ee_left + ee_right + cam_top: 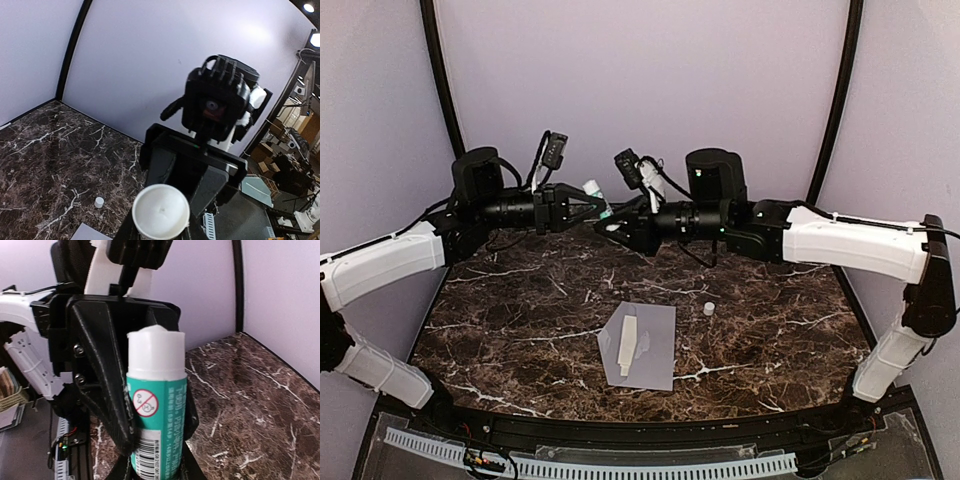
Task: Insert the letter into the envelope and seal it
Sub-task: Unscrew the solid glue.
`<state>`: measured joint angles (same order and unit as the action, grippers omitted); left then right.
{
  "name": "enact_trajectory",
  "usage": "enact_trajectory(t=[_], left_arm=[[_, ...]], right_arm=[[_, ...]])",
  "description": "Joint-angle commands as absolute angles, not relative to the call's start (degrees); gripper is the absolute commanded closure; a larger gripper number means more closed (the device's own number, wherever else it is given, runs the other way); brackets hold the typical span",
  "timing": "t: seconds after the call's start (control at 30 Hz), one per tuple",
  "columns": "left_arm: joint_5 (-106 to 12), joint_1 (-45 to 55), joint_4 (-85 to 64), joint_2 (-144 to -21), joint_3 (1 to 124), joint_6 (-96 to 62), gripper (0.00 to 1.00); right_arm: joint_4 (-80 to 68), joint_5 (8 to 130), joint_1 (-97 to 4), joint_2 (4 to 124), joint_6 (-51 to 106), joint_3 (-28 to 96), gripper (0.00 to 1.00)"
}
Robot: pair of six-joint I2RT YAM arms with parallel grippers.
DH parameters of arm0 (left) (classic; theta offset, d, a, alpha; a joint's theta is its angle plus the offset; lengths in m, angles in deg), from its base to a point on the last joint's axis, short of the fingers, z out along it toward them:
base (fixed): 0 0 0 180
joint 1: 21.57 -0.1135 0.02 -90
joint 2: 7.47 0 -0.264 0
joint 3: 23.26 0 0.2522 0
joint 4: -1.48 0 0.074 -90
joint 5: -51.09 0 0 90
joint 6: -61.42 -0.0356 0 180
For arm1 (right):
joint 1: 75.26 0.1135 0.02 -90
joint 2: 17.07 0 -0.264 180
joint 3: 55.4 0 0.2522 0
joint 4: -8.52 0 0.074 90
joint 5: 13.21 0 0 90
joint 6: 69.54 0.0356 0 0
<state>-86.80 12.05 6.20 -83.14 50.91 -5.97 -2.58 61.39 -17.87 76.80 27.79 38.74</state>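
Note:
The pale grey-lavender envelope (658,352) lies flat on the marble table, near the front centre. A narrow folded cream letter (628,345) rests on its left part; I cannot tell whether it is tucked in. Both grippers meet in the air at the back of the table around a teal-and-white glue stick (597,193) (157,405). My left gripper (592,203) (161,225) is shut on the stick, whose round white end (161,210) faces its camera. My right gripper (617,215) (155,470) is shut on the stick's barcode end.
A small white cap (708,309) (99,202) stands on the table to the right of the envelope. Lavender walls with black corner posts (832,110) enclose the table. A corner of the envelope (92,232) shows in the left wrist view.

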Motion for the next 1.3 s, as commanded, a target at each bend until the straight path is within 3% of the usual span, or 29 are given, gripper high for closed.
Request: enact_trajectory(t=[0.0, 0.1, 0.2, 0.37, 0.57, 0.7, 0.93, 1.27], left_arm=[[-103.67, 12.34, 8.40, -83.22, 53.49, -8.17, 1.00], [-106.81, 12.43, 10.42, -83.46, 53.31, -6.99, 1.00], [-106.89, 12.44, 11.16, -83.38, 53.11, -6.21, 1.00], [-99.95, 12.36, 10.88, -81.64, 51.88, -6.63, 1.00], [-88.90, 11.89, 10.44, -79.68, 50.44, -6.56, 1.00], [-82.48, 10.76, 6.23, -80.73, 51.52, -5.83, 1.00], [-84.67, 9.72, 7.07, -83.48, 51.87, -2.65, 1.00], [-85.70, 9.63, 7.53, -83.88, 51.86, -2.48, 1.00]], right_arm=[[8.94, 30.68, -20.59, 73.40, 35.42, 38.83, 0.86], [10.50, 24.20, -20.59, 74.30, 37.91, 39.91, 0.84], [10.09, 26.87, -20.59, 73.78, 37.87, 38.95, 0.76], [5.37, 42.91, -20.65, 71.23, 34.16, 35.64, 0.37], [-0.70, 55.69, -19.38, 70.38, 30.64, 33.90, 0.23], [-4.11, 63.77, -16.49, 70.92, 27.04, 35.14, 0.21], [-7.18, 81.30, -13.15, 74.13, 23.68, 38.87, 0.24], [-13.00, 92.05, -13.04, 80.48, 22.18, 45.97, 0.37]])
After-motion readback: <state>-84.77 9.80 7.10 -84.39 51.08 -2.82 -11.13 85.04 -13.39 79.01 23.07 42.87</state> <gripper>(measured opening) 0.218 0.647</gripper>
